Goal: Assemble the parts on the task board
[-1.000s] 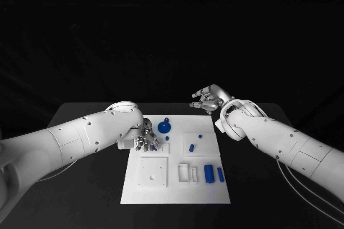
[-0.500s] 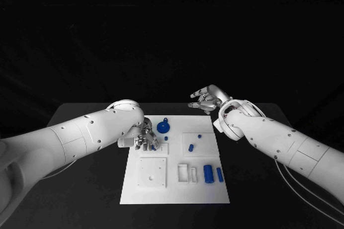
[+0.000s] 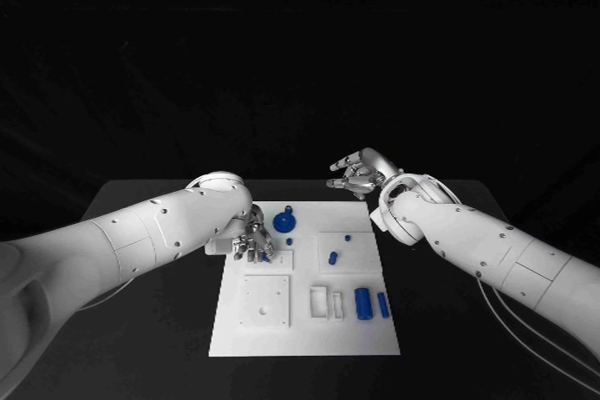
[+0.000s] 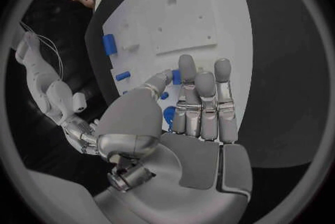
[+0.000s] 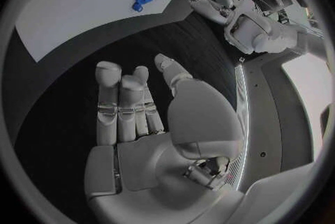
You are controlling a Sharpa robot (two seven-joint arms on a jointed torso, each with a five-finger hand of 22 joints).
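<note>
Table [image 3: 150, 331]: black, with the white task board [image 3: 251, 335] lying flat in its middle, long side running away from the robot.
Left hand [image 3: 254, 242]: low over the board's left edge near the far end, fingers pointing down at the board. The left wrist view shows a small blue part [image 4: 176, 76] between thumb and fingertips, but whether it is pinched or only lies beneath them I cannot tell.
Right hand [image 3: 359, 174]: raised above the table just past the board's far right corner, holding nothing, fingers loosely curved and apart.
Round blue part [image 3: 286, 219]: a disc with a small knob, on the board's far end, just right of the left hand.
Small blue peg [image 3: 334, 258]: stands tilted in a square raised plate right of centre.
Blue cylinders [image 3: 364, 303]: two, lying side by side near the board's right edge, toward the robot.
White slotted blocks [image 3: 329, 303]: beside the cylinders, on their left.
Square white plate [image 3: 266, 301]: near left of the board, with small holes.
</note>
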